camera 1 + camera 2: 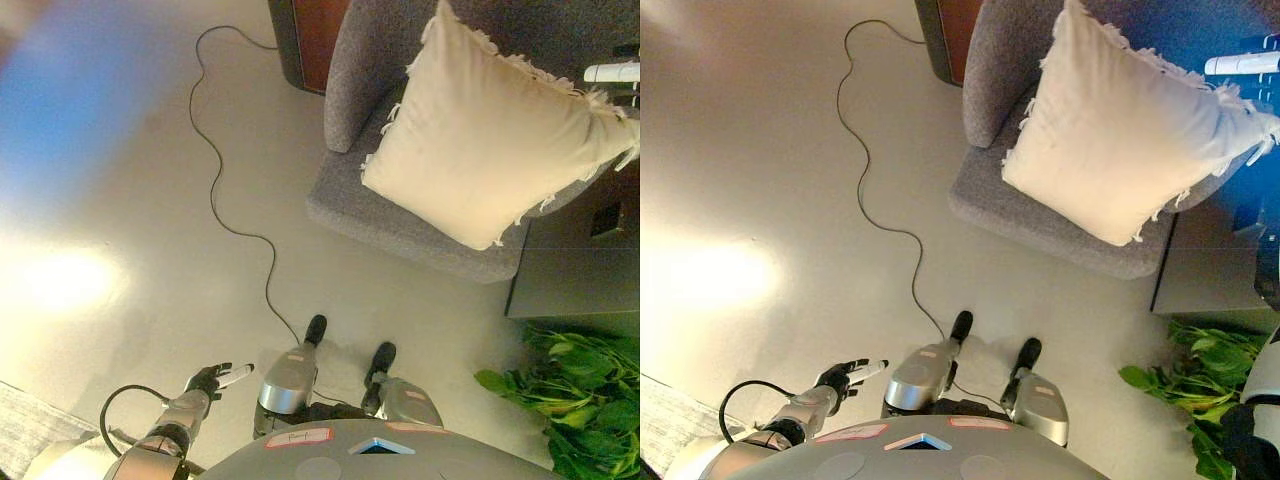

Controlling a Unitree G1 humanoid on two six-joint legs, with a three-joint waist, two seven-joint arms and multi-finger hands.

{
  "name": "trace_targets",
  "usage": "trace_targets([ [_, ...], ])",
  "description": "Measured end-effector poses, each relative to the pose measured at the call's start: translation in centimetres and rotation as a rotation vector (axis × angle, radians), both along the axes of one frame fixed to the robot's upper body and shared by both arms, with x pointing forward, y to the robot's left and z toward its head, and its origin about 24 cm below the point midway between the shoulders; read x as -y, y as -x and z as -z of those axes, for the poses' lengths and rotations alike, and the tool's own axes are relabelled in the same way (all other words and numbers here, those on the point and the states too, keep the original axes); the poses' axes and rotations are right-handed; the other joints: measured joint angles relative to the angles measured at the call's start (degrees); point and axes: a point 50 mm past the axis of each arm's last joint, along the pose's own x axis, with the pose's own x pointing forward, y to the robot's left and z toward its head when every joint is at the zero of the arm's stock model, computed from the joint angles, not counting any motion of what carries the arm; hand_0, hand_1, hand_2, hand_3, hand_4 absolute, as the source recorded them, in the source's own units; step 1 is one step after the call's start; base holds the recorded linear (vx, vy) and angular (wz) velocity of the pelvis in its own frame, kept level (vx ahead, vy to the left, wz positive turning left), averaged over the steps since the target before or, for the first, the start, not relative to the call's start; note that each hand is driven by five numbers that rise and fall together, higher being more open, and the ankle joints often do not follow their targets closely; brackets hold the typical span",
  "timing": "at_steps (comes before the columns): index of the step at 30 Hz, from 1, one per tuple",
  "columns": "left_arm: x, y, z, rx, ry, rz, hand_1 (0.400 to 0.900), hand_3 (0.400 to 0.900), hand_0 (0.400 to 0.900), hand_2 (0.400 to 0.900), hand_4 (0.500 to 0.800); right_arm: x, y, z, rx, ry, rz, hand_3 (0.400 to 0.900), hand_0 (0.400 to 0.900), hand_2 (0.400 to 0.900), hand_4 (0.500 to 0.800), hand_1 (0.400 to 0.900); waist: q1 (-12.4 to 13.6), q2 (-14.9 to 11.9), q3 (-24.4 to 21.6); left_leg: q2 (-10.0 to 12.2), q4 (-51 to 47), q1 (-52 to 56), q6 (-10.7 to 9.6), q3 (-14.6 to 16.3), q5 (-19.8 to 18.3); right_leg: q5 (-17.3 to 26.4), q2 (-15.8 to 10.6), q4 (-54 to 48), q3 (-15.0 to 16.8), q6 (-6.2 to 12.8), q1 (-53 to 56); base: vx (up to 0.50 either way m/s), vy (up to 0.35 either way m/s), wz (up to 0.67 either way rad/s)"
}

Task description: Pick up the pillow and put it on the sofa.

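A square cream fabric pillow point(490, 140) with frayed fringed edges is seen propped on the seat of a grey, coarsely woven upholstered sofa point(400, 215), leaned against its backrest, one corner pointing up. The left hand point(213, 380) is held low over the smooth pale floor point(150, 200), fingers loosely extended, holding nothing. The right hand can be made out at the top right edge of the view.

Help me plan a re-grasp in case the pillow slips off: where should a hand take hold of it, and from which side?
Probably the pillow's lower corner, resting just short of the sofa's front seat edge, approached from the front. It leans tilted against the backrest, so that fringed corner sits free and nearest. The left hand hangs open, low by the floor.
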Motion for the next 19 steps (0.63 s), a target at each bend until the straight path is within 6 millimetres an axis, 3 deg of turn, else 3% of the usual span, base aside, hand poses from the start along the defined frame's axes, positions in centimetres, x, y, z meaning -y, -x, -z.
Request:
trace_targets([
  [13, -0.2, 0.8, 0.1, -0.053, 0.012, -0.007, 0.9, 0.9, 0.9, 0.9, 0.8, 0.7, 0.5, 0.3, -0.042, 0.044, 0.033, 0.9, 0.9, 0.9, 0.8, 0.9, -1.62, -3.18, -3.26, 0.11, -0.01, 2.24, 0.76, 2.85, -0.8, 0.07, -0.07, 0.01, 2.75, 0.09, 0.97, 0.02, 0.03, -0.11],
  [15, -0.3, 0.9, 0.1, -0.056, 0.011, -0.008, 0.9, 0.9, 0.9, 0.9, 0.8, 1.1, 0.7, 1.3, -0.047, 0.04, 0.029, 0.9, 0.9, 0.9, 0.8, 0.9, -1.83, -3.56, -4.23, 0.13, -0.01, 2.55, 0.83, 3.29, -1.02, 0.06, -0.06, 0.0, 3.15, 0.1, 1.08, 0.0, 0.05, -0.15],
  [19, -0.4, 1.2, 0.2, -0.069, 0.017, -0.011, 0.9, 0.9, 0.9, 0.9, 0.8, 0.5, 1.2, 7.0, -0.041, -0.02, -0.076, 0.9, 0.9, 0.9, 0.8, 0.9, -3.9, -4.79, -6.06, 0.19, -0.04, 3.55, 1.05, 4.8, -1.61, 0.07, -0.07, 0.02, 4.64, 0.13, 1.4, 0.0, 0.05, -0.16],
])
